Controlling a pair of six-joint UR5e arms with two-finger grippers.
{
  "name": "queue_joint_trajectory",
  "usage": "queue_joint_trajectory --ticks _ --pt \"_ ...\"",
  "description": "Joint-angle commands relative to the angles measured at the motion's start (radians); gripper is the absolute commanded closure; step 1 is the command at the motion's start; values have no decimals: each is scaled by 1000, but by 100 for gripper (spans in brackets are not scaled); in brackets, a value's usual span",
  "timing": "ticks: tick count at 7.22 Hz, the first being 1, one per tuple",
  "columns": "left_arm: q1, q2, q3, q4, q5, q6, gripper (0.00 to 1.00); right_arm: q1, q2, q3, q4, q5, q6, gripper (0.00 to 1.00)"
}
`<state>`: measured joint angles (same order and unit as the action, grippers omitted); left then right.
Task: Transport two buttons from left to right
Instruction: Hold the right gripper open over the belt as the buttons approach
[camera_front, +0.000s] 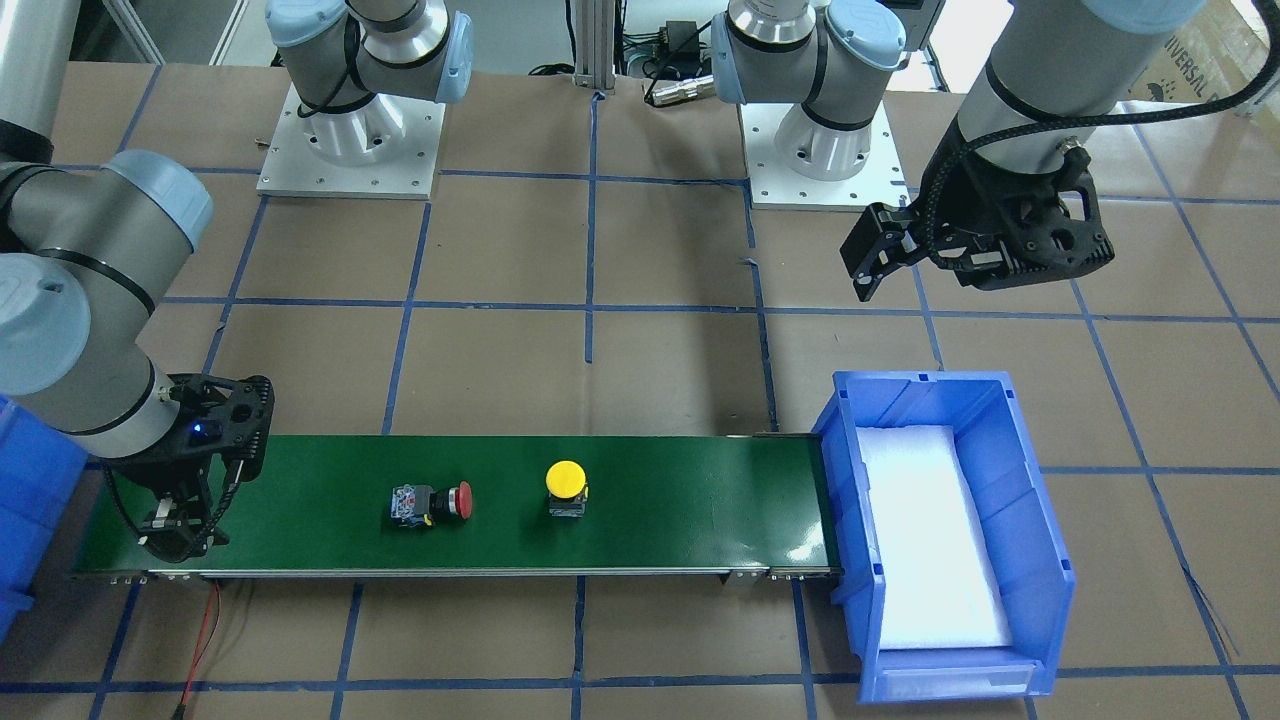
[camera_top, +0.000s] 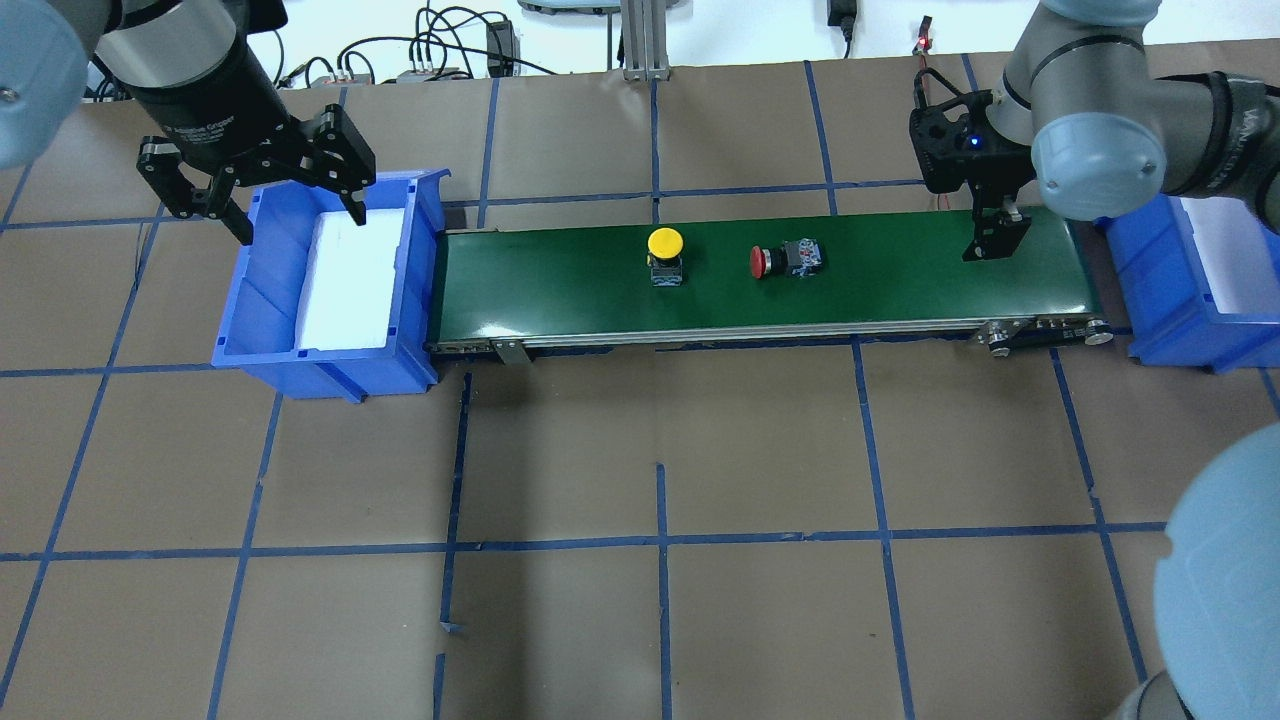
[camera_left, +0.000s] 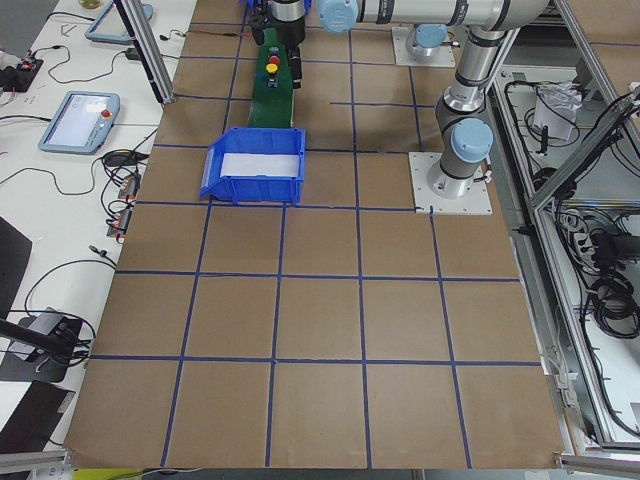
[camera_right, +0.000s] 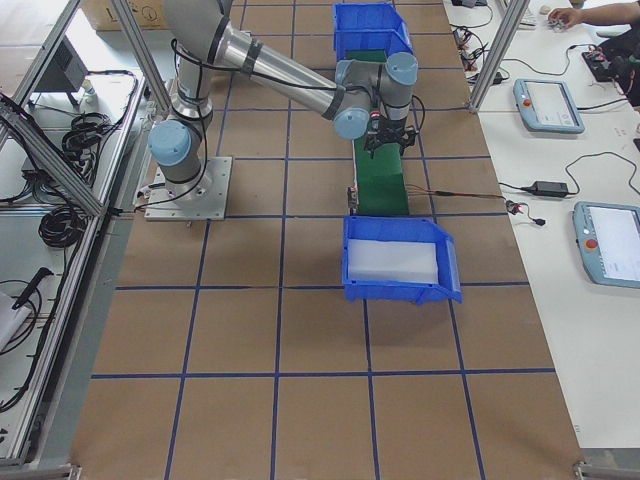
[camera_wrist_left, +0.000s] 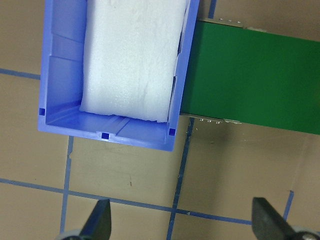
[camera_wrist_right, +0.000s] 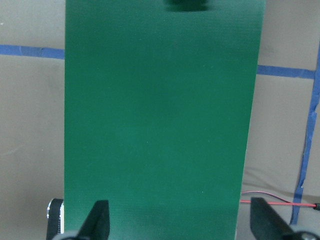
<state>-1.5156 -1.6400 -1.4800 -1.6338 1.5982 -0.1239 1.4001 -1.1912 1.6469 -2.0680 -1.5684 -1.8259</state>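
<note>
I log the left arm (camera_front: 1050, 70) and right arm (camera_front: 60, 330): silver-grey tubes, pale-blue joint caps, bolted white base plates (camera_front: 410, 170), black skeletal left gripper (camera_top: 300, 225) and right gripper (camera_top: 992, 252).

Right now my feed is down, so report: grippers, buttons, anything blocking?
Left gripper open, empty, by bin. Right gripper open, empty, over belt end. Yellow button, red button mid-belt. Belt otherwise bare.

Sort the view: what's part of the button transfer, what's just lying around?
Job: yellow mushroom-cap push-button; red-cap push-button; green conveyor belt; left blue foam-lined plastic bin; right blue plastic bin; left gripper; right gripper.
Lying about: grey touchscreen pendant; black power adapter, both on the side bench.
</note>
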Motion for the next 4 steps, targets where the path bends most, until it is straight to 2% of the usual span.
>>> queue_joint_trajectory --ticks 1,4 --pt "0 3 -2 -1 0 1 0 -3 9 1 -1 8 0 2" --pt "0 3 -2 -1 0 3 0 -4 18 2 -3 8 0 2"
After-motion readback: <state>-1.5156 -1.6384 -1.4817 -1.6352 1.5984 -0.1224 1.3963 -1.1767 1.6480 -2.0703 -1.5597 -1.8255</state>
